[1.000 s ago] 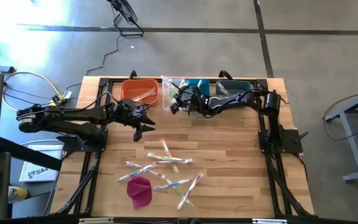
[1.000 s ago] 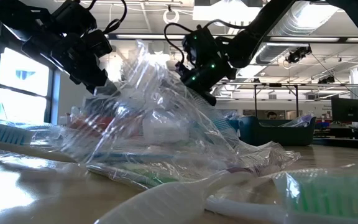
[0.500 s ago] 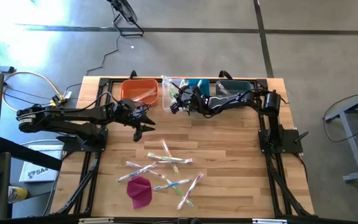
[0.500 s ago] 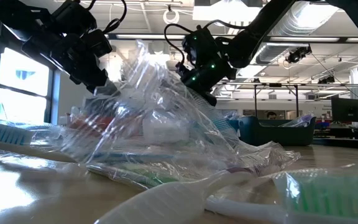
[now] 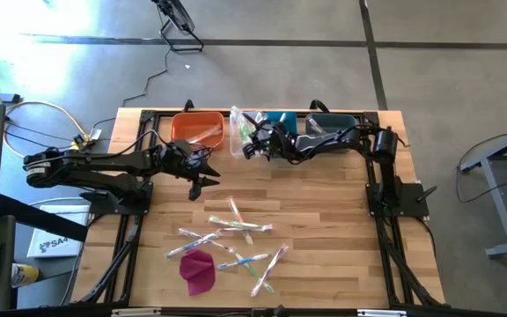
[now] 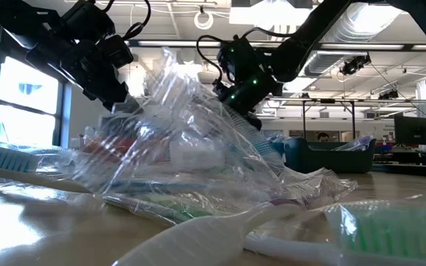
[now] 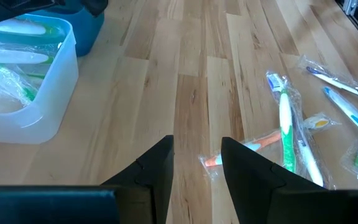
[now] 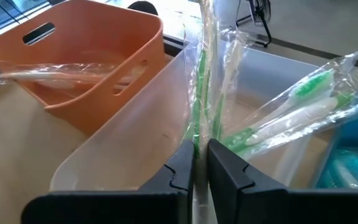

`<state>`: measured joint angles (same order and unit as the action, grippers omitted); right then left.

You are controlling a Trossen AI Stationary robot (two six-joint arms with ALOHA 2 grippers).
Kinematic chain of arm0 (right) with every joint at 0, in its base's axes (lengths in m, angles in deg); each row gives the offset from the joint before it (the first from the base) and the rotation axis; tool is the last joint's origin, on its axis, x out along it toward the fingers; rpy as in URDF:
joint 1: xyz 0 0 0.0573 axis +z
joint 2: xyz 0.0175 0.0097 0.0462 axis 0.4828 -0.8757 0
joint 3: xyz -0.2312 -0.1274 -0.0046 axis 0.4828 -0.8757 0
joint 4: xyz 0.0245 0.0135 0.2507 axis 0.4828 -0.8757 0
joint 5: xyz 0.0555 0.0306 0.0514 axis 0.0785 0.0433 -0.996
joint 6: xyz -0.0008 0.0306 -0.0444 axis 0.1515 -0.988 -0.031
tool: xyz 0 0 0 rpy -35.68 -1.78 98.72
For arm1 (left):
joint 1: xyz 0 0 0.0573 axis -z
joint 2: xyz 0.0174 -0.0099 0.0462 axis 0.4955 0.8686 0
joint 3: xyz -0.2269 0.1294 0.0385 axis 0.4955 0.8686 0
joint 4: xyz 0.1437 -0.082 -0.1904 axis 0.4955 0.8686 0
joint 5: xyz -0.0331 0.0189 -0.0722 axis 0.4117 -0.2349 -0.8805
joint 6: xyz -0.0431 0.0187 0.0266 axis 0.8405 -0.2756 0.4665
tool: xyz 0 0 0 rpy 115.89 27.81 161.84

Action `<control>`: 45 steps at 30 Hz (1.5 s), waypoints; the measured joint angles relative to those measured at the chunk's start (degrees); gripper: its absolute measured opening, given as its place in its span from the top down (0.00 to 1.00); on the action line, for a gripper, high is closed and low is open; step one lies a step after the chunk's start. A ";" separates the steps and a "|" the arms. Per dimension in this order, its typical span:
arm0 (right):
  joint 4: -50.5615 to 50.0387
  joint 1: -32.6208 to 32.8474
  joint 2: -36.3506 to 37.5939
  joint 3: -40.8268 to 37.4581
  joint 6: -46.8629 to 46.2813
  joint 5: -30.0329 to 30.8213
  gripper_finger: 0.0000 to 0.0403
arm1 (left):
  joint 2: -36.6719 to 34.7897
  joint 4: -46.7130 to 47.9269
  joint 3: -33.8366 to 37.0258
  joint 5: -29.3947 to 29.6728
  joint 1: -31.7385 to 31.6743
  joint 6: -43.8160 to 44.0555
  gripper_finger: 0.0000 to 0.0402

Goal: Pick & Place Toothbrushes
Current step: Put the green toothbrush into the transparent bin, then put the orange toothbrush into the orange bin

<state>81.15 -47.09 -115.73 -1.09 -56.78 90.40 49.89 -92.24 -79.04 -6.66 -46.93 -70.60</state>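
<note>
Several wrapped toothbrushes (image 5: 231,236) lie scattered on the near half of the wooden table, beside a magenta cloth lump (image 5: 198,269). My right gripper (image 5: 246,148) is at the far edge, over the clear bin (image 8: 135,143), shut on a green-handled toothbrush (image 8: 201,81) in its clear wrapper. More green toothbrushes (image 8: 291,115) lie in that bin. My left gripper (image 5: 202,183) hangs open left of centre, above bare wood, with nothing between its fingers (image 7: 160,165). An orange-handled toothbrush (image 7: 244,150) lies just ahead of it. My right gripper pinches the wrapped green toothbrush between its two fingers, on the handle (image 8: 199,135). The toothbrush sticks out past the fingertips along the fingers' line and rises over the clear bin's wall. Its end behind the fingers is hidden by the gripper.
Along the far edge stand an orange bin (image 5: 198,129) holding one wrapped toothbrush (image 8: 61,70), the clear bin (image 5: 238,134), a blue bin (image 5: 280,118) and a dark teal bin (image 5: 331,123). Bare wood lies between the bins and the scattered toothbrushes.
</note>
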 joint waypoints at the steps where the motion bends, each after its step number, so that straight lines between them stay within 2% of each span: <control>1: 0.00 -0.08 -0.02 0.00 0.02 0.00 0.94 | 0.00 -0.01 0.00 0.00 0.00 -0.03 0.67; 6: 0.02 -0.20 -0.02 0.00 -0.12 -1.12 0.92 | 0.00 0.01 -0.01 0.00 0.01 -0.03 0.67; 14: 0.14 -0.17 -0.02 0.00 -1.49 -1.06 0.71 | 0.00 0.01 0.00 0.00 0.01 -0.01 0.67; 19: 2.38 -0.17 -0.02 0.00 -1.30 -1.09 0.65 | 0.00 0.03 0.00 0.00 0.00 0.01 0.67; 26: 1.97 0.47 2.77 -0.04 -0.79 -1.79 0.66 | 0.00 0.18 0.00 0.00 0.01 0.27 0.67; 34: -2.19 1.15 6.86 -0.02 1.18 -7.61 0.69 | 0.00 0.30 -0.01 0.00 -0.01 0.28 0.67; 45: -4.30 2.30 7.63 -0.02 2.19 -9.67 0.73 | 0.00 0.29 0.00 0.00 0.01 -0.03 0.67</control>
<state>76.85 -44.79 -108.10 -1.11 -54.60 80.73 49.89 -91.95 -79.04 -6.66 -46.92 -70.63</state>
